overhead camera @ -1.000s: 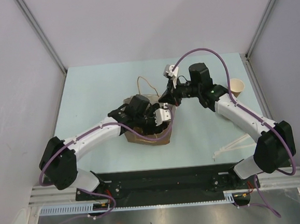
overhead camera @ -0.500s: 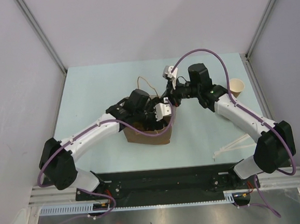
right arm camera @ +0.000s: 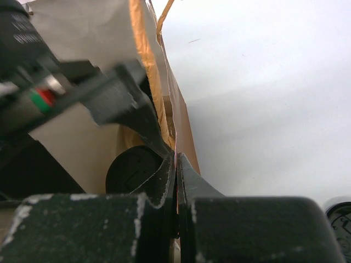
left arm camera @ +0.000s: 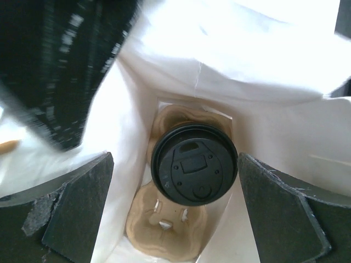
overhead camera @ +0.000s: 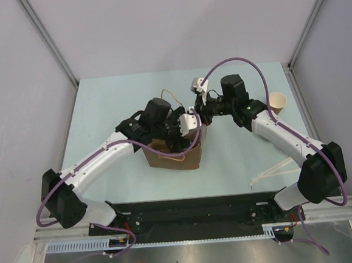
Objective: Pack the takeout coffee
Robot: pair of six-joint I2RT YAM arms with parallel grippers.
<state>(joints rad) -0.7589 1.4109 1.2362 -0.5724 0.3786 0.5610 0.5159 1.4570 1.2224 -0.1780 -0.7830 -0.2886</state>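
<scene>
Inside the brown paper bag (overhead camera: 175, 159), white on the inside, the takeout coffee (left arm camera: 194, 164) stands upright with its black lid on. It sits in one well of a brown pulp carrier (left arm camera: 167, 233). My left gripper (left arm camera: 175, 164) hovers above it, open, with its fingers (left arm camera: 77, 211) wide apart on either side and touching nothing. In the top view the left gripper (overhead camera: 187, 123) is over the bag's mouth. My right gripper (right arm camera: 176, 159) is shut on the bag's right rim (right arm camera: 164, 118). The lid (right arm camera: 134, 167) shows just beyond it.
A lidless tan paper cup (overhead camera: 277, 103) stands at the table's right edge. A thin white object (overhead camera: 271, 173) lies near the right arm's base. The bag's twine handle (overhead camera: 168, 95) loops out behind it.
My left arm has lifted up and back from the bag's mouth, with its jaws a little wider. The lidded cup stays in the bag. The right gripper has kept its hold.
</scene>
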